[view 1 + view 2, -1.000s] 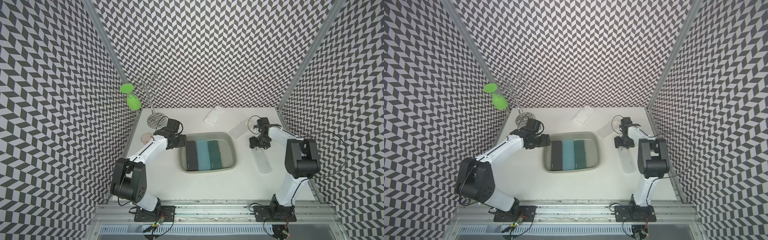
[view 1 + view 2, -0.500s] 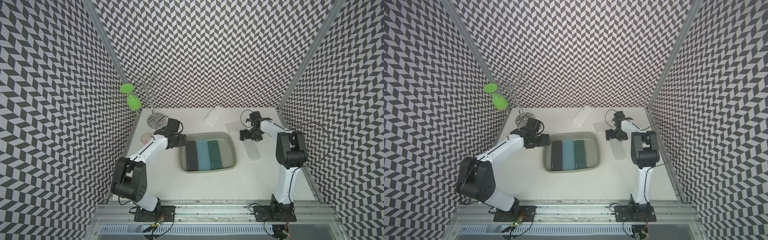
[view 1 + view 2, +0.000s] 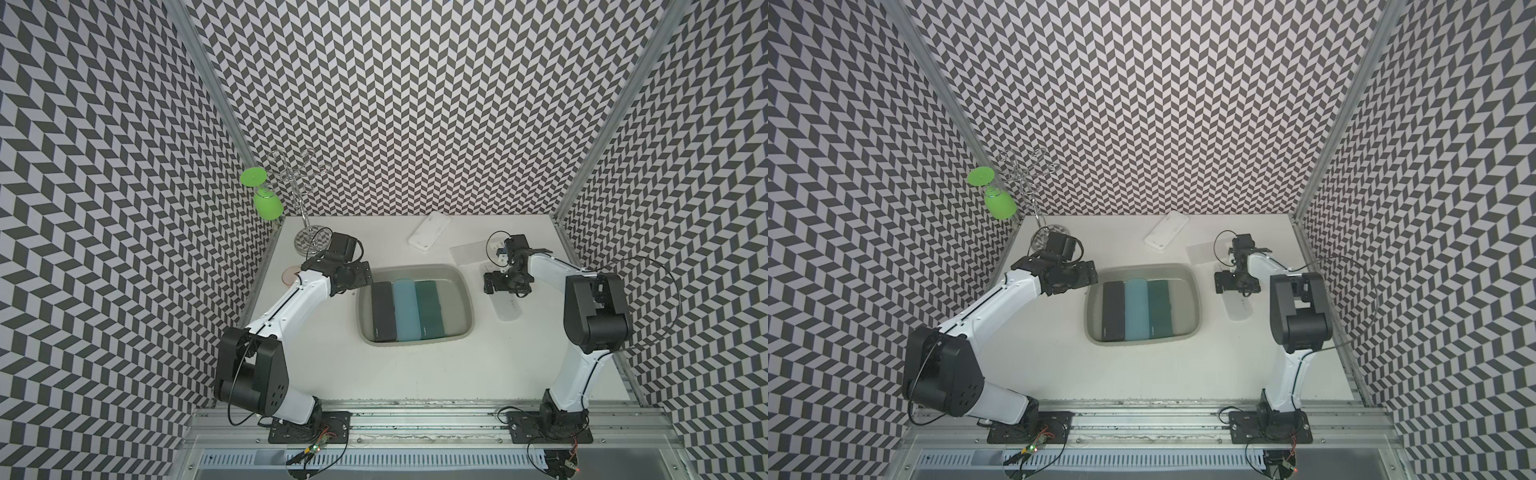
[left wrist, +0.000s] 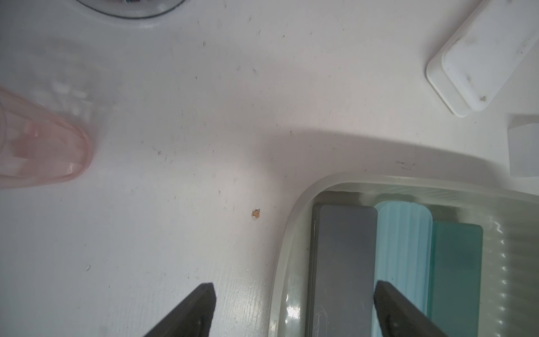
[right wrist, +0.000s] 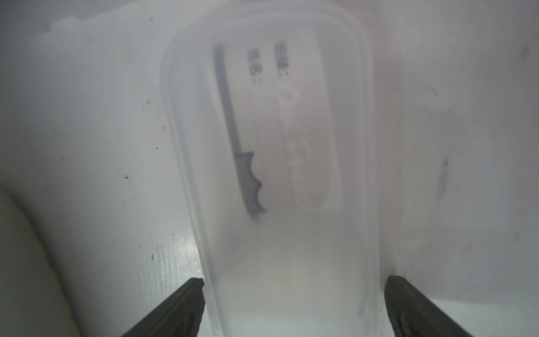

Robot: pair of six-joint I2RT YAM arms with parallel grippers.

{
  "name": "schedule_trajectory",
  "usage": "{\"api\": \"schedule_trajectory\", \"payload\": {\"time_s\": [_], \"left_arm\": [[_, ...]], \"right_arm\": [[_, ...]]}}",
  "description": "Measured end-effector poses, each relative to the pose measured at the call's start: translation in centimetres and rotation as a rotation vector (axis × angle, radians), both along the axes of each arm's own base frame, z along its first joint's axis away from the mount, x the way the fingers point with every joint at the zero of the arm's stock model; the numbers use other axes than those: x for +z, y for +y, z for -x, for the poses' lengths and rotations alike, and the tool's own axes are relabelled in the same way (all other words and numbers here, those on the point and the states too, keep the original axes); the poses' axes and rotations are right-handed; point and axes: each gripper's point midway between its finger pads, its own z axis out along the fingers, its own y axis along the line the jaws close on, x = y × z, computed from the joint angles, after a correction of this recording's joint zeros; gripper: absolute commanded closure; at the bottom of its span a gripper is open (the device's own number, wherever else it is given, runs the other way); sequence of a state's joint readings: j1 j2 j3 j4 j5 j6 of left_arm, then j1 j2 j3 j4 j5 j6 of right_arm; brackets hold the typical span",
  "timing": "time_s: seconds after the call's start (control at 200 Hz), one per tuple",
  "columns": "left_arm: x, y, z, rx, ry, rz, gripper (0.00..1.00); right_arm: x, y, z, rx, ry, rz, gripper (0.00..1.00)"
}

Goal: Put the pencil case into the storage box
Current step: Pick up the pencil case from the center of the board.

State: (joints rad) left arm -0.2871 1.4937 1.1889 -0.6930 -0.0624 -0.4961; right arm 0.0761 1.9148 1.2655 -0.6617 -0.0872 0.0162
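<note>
green glass (image 3: 268, 205): hangs upside down off the wire rack (image 3: 309, 240), way off to the far left of the storage box (image 3: 467, 299), back in the corner

pink cup (image 4: 40, 143): see-through, sits on the bench (image 3: 415, 374) left of the box. In the top views the left arm hides a good part of it

left end effector (image 3: 365, 276): right at the box's far left corner. The wrist view shows the jaws spread wide with nothing between them (image 4: 294, 291). One finger is over bare bench, and the other is over the seam between the dark and light blue cases

storage box: grey tub, roughly mid-bench, with three cases lying flat inside, side by side and touching

dark case (image 3: 383, 311): leftmost in the box, against its left wall

light blue case (image 3: 406, 309): middle of the three

teal case (image 3: 430, 309): rightmost of the three, with a bare strip of box floor between it and the right wall

white case (image 3: 429, 231): on the bench beyond the box's far rim, lying at an angle and clear of the rim

frosted sheet (image 3: 469, 252): flat on the bench just off the box's far right corner

right end effector (image 3: 507, 286): just right of the box, jaws wide apart and straddling the middle of the clear pencil case (image 5: 294, 286). I can't tell if the fingers actually touch its sides

clear pencil case (image 3: 508, 307): not in the box, lies flat on the bench just beside its right rim. The wrist view is blurry, with some dark print on the case
</note>
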Motion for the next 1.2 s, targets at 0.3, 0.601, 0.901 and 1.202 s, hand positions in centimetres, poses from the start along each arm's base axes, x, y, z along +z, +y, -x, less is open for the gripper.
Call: {"api": "schedule_trajectory", "payload": {"time_s": [0.3,0.601,0.901,1.202], "left_arm": [[3.9,0.2,-0.8,0.052,-0.094,0.038,0.08],[3.3,0.4,0.7,0.094,-0.076,0.079,0.07],[2.5,0.4,1.1,0.095,-0.051,0.075,0.07],[1.1,0.3,0.9,0.087,-0.009,0.059,0.07]], "right_arm": [[0.0,0.4,-0.7,0.035,-0.034,-0.02,0.28],[0.4,1.5,-0.8,0.052,-0.036,-0.082,0.35],[2.5,3.4,0.0,0.039,0.005,-0.196,0.37],[12.1,7.5,-1.3,0.078,-0.141,-0.292,0.38]]}}
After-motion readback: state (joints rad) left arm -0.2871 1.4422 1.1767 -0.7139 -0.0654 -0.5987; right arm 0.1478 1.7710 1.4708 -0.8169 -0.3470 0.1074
